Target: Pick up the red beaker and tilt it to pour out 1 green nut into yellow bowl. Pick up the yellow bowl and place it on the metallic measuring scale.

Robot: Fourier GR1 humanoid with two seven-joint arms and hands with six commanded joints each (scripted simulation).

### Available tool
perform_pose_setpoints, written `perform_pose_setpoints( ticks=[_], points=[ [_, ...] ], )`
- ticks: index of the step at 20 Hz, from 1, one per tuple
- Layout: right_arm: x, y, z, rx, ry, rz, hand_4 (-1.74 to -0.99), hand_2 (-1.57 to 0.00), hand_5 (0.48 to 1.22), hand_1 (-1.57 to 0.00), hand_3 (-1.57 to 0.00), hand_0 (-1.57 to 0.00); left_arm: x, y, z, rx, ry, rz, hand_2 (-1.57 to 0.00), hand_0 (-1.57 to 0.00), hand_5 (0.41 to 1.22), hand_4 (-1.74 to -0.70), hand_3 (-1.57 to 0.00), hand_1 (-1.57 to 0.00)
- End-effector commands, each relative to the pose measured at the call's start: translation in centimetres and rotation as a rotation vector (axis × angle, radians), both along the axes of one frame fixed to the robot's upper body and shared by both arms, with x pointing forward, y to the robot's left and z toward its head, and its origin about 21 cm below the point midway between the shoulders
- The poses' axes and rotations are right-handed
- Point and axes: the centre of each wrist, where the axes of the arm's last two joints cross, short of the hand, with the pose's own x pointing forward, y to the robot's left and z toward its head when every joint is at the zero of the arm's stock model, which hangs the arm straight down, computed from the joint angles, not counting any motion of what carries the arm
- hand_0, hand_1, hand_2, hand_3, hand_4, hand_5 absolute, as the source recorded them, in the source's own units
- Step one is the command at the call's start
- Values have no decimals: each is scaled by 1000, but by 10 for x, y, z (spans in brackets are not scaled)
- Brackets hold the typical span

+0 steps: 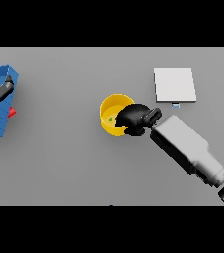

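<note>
The bowl point(112, 114) sits on the table point(59, 163), left of the scale point(174, 84) and a little nearer to us, with a green nut point(111, 118) inside. Our right hand point(133, 118) is over its right rim, fingers curled on the edge, so we judge it gripped. We expect a light, stiff bowl with a smooth wall; the rim is the best hold. Far left of the bowl, our left hand point(2, 91) is at a blue bin point(0, 79); its fingers we cannot tell.
</note>
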Motion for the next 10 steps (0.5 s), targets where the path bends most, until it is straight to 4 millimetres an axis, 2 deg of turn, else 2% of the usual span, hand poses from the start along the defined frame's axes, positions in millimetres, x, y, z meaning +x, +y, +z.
perform_pose_setpoints(
  ticks=[1,3,10],
  points=[
    [-3,1,0,3,-7,-7,-1716,-1288,1204,-1508,-1389,-1509,-2,2,1,5,-7,-6,1,1,686,-733,1,1],
    [-2,-3,4,11,-4,22,-1725,-1306,1210,-1531,-1405,-1531,-6,2,0,3,-15,-8,1,1,685,-731,1,1],
    [5,-12,51,24,-76,-19,-1738,-1419,1219,-1563,-1242,-1563,-2,3,1,5,-10,-11,1,1,697,-734,1,1]
  ],
)
